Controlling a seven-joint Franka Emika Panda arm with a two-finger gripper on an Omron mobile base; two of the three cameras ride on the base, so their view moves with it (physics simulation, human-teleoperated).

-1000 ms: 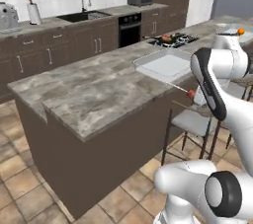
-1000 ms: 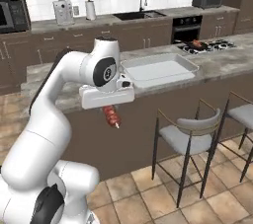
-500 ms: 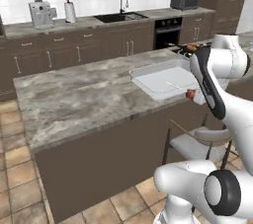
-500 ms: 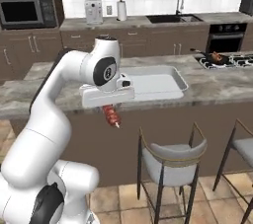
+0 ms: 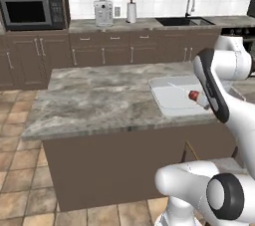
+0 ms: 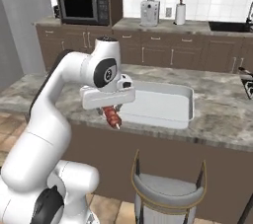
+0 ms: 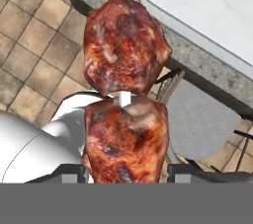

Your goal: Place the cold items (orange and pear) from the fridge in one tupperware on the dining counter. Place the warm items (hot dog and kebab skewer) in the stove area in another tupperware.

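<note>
Gripper (image 6: pixel 112 112) closed on kebab skewer (image 6: pixel 112 116), jaws clamped round the meat w/ chunks hanging below the hand. Held off the near edge of the dining counter (image 6: pixel 222 119), over the floor side, just beside counter rim. In hand view, two browned meat chunks (image 7: pixel 126 50) stacked on a pale stick, fingertips (image 7: pixel 74 172) at either side of lower chunk; tiled floor, a stool seat (image 7: pixel 197 119) and counter edge beneath. In left base view, a red bit of skewer (image 5: pixel 193 94) showing beside the forearm, in front of the tupperware (image 5: pixel 172 95).

White tupperware (image 6: pixel 158 102) flat on counter, nothing visible inside, just behind and right of the held skewer in right base view; skewer apart from it, not inside. Stool (image 6: pixel 168 188) below the counter edge, right of arm.

Back wall: microwave (image 6: pixel 83 7), toaster-like appliance (image 6: pixel 149 12), paper towel roll (image 6: pixel 180 15), sink w/ tap (image 5: pixel 189 18).
</note>
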